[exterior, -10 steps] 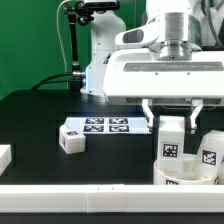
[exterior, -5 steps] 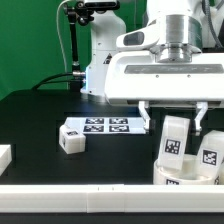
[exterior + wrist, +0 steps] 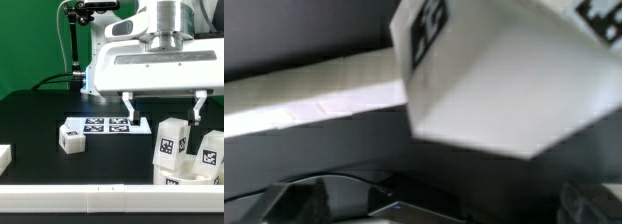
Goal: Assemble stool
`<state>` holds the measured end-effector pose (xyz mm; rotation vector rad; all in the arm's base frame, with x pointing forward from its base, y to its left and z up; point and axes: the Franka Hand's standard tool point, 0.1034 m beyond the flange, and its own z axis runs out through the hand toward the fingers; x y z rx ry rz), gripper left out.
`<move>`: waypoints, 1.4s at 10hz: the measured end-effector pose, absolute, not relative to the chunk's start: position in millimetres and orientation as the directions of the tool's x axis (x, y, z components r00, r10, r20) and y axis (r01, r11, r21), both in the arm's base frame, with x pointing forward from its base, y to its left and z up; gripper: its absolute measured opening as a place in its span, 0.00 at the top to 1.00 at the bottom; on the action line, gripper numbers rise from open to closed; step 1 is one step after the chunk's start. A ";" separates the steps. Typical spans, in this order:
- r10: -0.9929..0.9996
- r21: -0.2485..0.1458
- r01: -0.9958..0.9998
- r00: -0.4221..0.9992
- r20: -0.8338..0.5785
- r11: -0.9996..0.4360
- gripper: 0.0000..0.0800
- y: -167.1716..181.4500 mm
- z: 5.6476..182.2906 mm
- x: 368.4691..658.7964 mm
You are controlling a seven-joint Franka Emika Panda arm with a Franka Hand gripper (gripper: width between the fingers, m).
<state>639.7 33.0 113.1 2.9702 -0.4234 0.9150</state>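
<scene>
My gripper (image 3: 163,114) hangs open above the stool parts at the exterior view's right, its fingers (image 3: 128,108) spread wide with nothing between them. Below it a chunky white leg (image 3: 171,144) with a marker tag stands upright in the round white seat (image 3: 186,178), apart from the fingers. A second tagged leg (image 3: 210,150) stands just to its right. A third leg (image 3: 72,138) lies loose on the black table further left. In the wrist view the leg (image 3: 491,85) fills the upper right of the picture, and the fingers are dark and hard to make out.
The marker board (image 3: 108,125) lies flat behind the loose leg. A plain white block (image 3: 4,155) sits at the left edge. A white rail (image 3: 80,197) runs along the table's front, seen again as a pale strip (image 3: 304,108) in the wrist view.
The gripper has opened, let go of the upright leg and risen above it. The leg stays standing in the seat.
</scene>
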 end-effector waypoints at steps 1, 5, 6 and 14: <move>-0.283 -0.097 -0.274 0.798 0.532 -0.957 0.19 24.7 123.6 643.9; -0.310 -0.116 -0.293 0.803 0.509 -0.949 0.19 14.8 130.7 649.0; -0.312 -0.117 -0.294 0.806 0.503 -0.949 0.19 14.4 130.0 648.6; -0.537 -0.199 -0.529 0.843 -0.019 -0.825 0.19 15.9 117.9 631.0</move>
